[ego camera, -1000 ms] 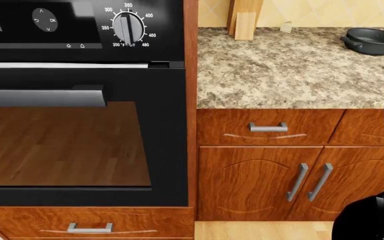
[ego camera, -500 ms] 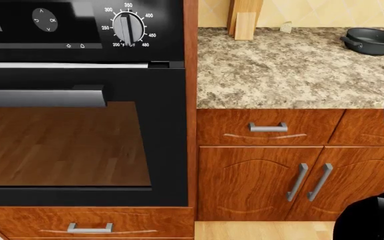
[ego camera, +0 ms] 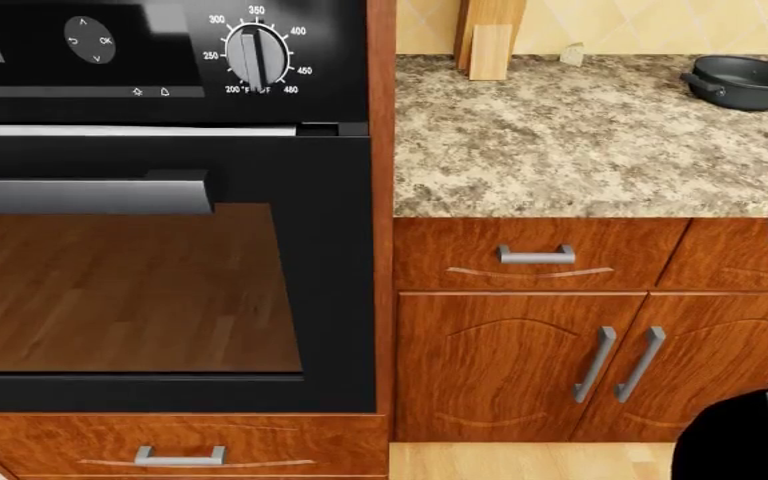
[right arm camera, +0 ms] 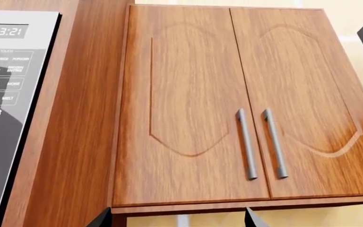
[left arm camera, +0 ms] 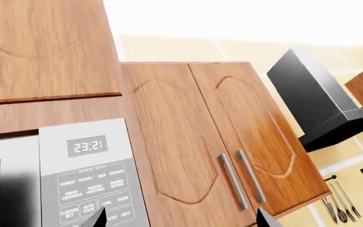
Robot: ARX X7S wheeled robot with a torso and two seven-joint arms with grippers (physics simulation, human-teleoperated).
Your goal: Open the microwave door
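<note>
From the head camera, far left, the black oven (ego camera: 157, 270) fills the left half of the frame, its bar handle (ego camera: 84, 195) across the door and the temperature dial (ego camera: 256, 55) above. Moving right, the speckled countertop (ego camera: 584, 140) carries a dark pan (ego camera: 742, 80) at the back corner, with wood base cabinets (ego camera: 531, 360) below. No microwave here; it sits higher up.

Up to the left wrist camera: there's the microwave (left arm camera: 87, 175), grey control panel reading 23:21, set into wood cabinetry just beside a pair of upper cabinet doors (left arm camera: 213, 142). The left gripper (left arm camera: 181, 218) shows only two dark fingertips, spread wide, holding nothing, touching nothing.

Right wrist camera: the microwave panel (right arm camera: 8, 94) again, the same doors alongside. The right gripper (right arm camera: 178, 217) shows two tips well apart, empty, clear of everything.
</note>
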